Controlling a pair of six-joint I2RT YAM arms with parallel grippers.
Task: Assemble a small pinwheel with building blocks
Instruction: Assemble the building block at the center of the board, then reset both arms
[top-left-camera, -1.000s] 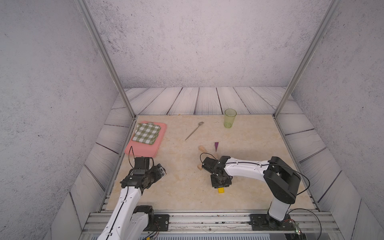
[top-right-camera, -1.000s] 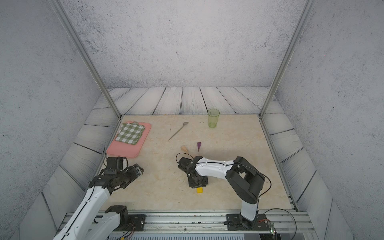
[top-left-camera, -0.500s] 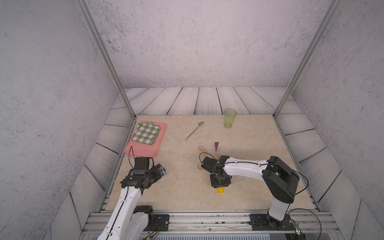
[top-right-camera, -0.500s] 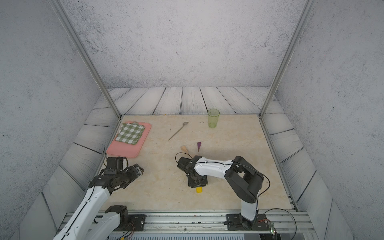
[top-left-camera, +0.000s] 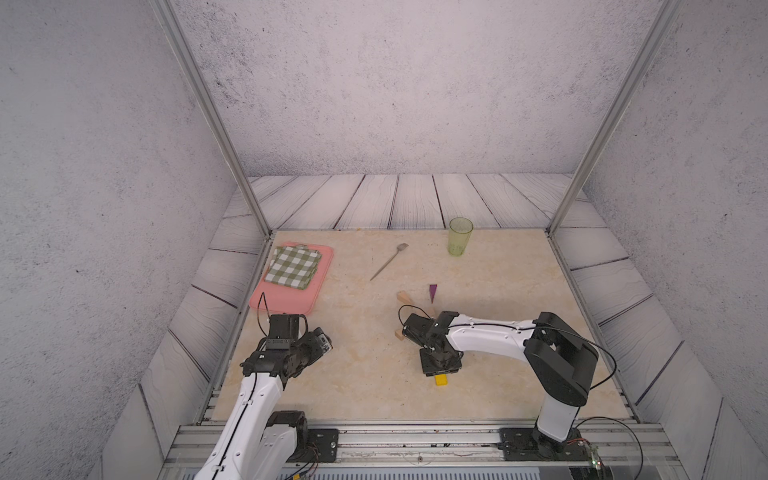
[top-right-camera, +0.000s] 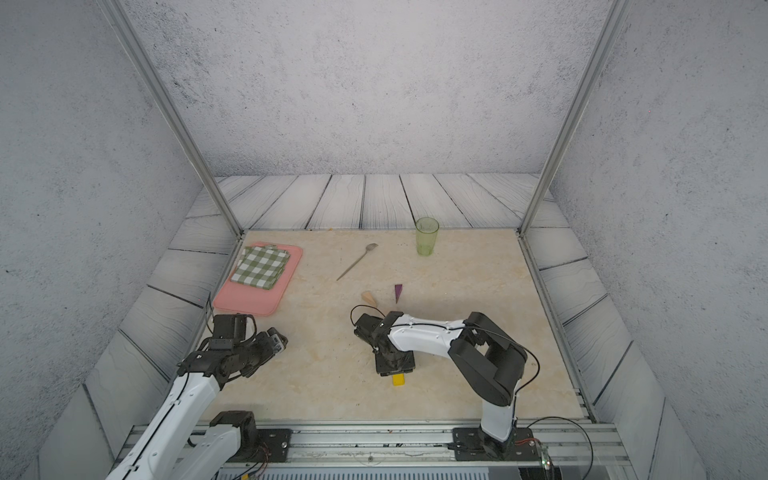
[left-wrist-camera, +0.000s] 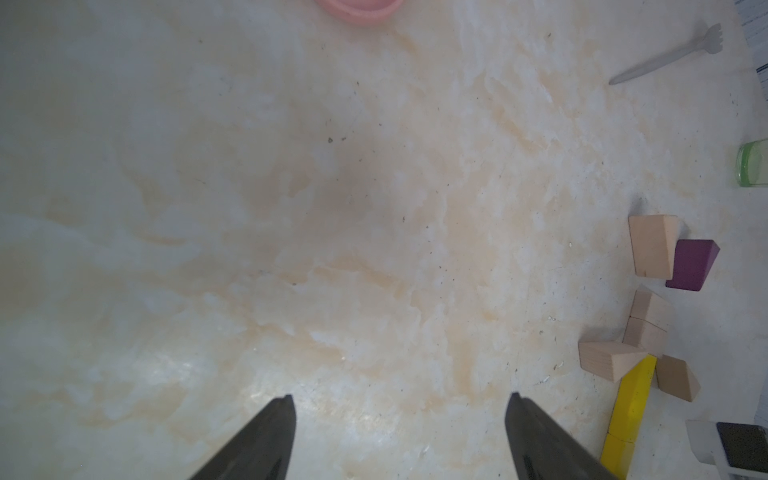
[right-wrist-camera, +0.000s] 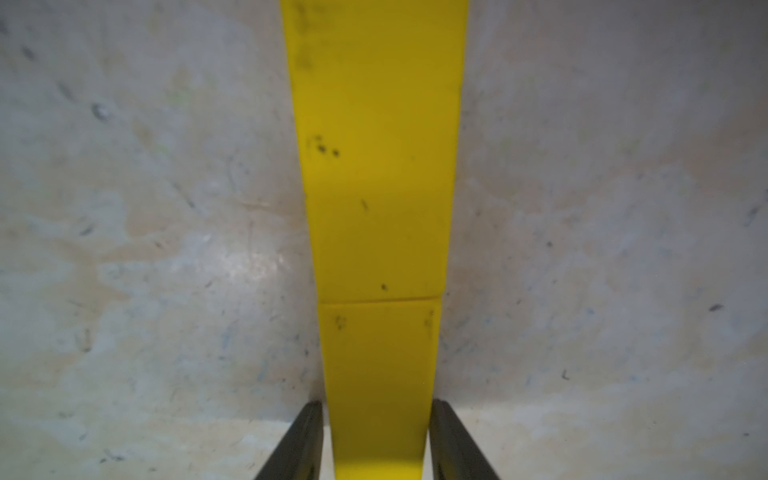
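Marbled beige counter (right-wrist-camera: 145, 249) fills the right wrist view. The right jaws stand narrowly parted astride the nearer flat yellow bar (right-wrist-camera: 378, 374); slivers of counter show on either side, so they apparently grip nothing. That bar butts the farther yellow bar (right-wrist-camera: 374, 145) end to end. A tilted or sideways retreat could drag the loose bar and split the stem.

In the left wrist view the left jaws gape wide and empty over bare counter. The pinwheel (left-wrist-camera: 642, 345) lies off to the side, all its pieces laid out: two pale wooden blocks (left-wrist-camera: 646, 322) at its centre, four wedges (left-wrist-camera: 606, 359) around them.

In both top views the right arm (top-left-camera: 486, 336) hides it mid-counter. A purple triangular wedge (top-left-camera: 433, 292) and a third wooden wedge (top-left-camera: 404, 297) form its back blades.
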